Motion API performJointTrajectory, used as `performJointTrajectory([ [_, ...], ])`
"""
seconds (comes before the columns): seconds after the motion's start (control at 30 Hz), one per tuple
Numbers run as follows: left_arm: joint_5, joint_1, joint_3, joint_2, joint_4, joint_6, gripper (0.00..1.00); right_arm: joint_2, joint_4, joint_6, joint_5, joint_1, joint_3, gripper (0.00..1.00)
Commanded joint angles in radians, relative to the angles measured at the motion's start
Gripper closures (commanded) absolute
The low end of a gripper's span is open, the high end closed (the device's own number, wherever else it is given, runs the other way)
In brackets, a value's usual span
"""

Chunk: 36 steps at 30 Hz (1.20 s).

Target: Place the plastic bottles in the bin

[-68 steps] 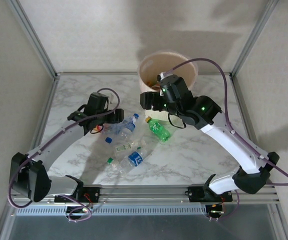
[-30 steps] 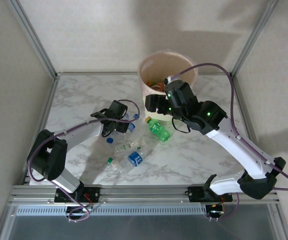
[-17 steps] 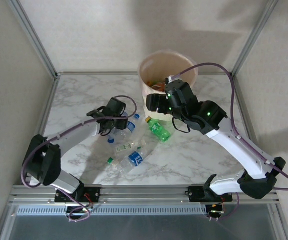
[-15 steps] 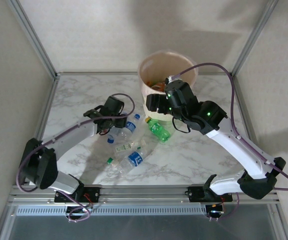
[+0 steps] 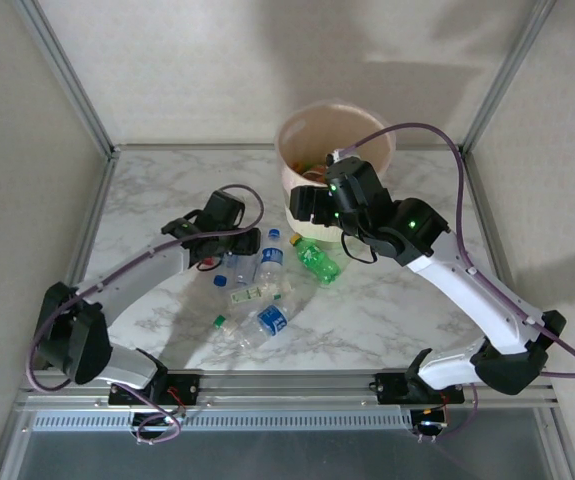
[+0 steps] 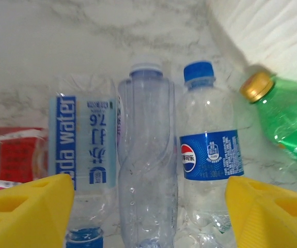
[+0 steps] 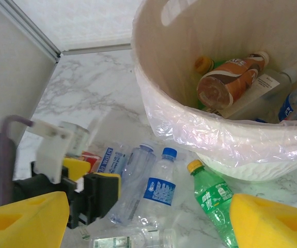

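Note:
My left gripper (image 6: pixel 148 209) is open low over the table, its yellow fingers (image 6: pixel 29 206) straddling three clear bottles lying side by side. These are a bare one (image 6: pixel 147 165), a blue-capped, blue-labelled one (image 6: pixel 207 155) and a water-labelled one (image 6: pixel 83 142). A green bottle (image 6: pixel 285 121) with an orange cap lies further right by the bin (image 6: pixel 272 31). From above, my left gripper (image 5: pixel 235 244) sits beside the blue-capped bottle (image 5: pixel 270 256). My right gripper (image 5: pixel 303 208) hangs open and empty at the near side of the bin (image 5: pixel 297 125), which holds several bottles (image 7: pixel 231 82).
More clear bottles (image 5: pixel 263 321) lie nearer the arm bases, one with a pale label (image 5: pixel 252 294). A red wrapper (image 6: pixel 9 155) lies left of the bottles. Metal frame posts (image 5: pixel 67 75) and walls close off the marble table (image 5: pixel 387 300) at the back and sides.
My left gripper has drifted right over the bottle cluster, and the blue-capped bottle has swung to point straight away. The right gripper held still.

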Motion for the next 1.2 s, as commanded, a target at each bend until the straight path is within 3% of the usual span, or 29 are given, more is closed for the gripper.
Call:
performJointTrajectory([
  [0.0, 0.047, -0.006, -0.009, 0.042, 0.044, -0.037, 0.24, -0.010, 0.008, 0.000, 0.006, 0.004, 0.002, 0.18],
  [0.3, 0.029, -0.047, 0.033, 0.177, 0.072, -0.072, 0.33, -0.049, 0.008, 0.030, 0.020, 0.003, -0.041, 0.18],
  [0.6, -0.027, -0.051, 0.059, 0.179, 0.048, -0.090, 0.37, -0.071, 0.004, 0.047, 0.034, 0.003, -0.068, 0.18],
  [0.7, -0.178, -0.047, 0.072, 0.108, 0.009, -0.152, 0.30, -0.067, 0.007, 0.046, 0.030, 0.003, -0.071, 0.18],
  [0.8, -0.284, 0.024, 0.065, 0.020, -0.069, -0.312, 0.19, -0.064, 0.013, 0.043, 0.024, 0.003, -0.077, 0.18],
  [0.93, -0.171, 0.192, -0.019, -0.075, -0.127, -0.540, 0.18, -0.049, 0.027, 0.033, 0.017, 0.003, -0.071, 0.18],
  [1.17, 0.026, 0.342, -0.096, -0.068, -0.069, -0.700, 0.19, -0.016, 0.055, 0.001, 0.001, 0.003, -0.062, 0.17],
])
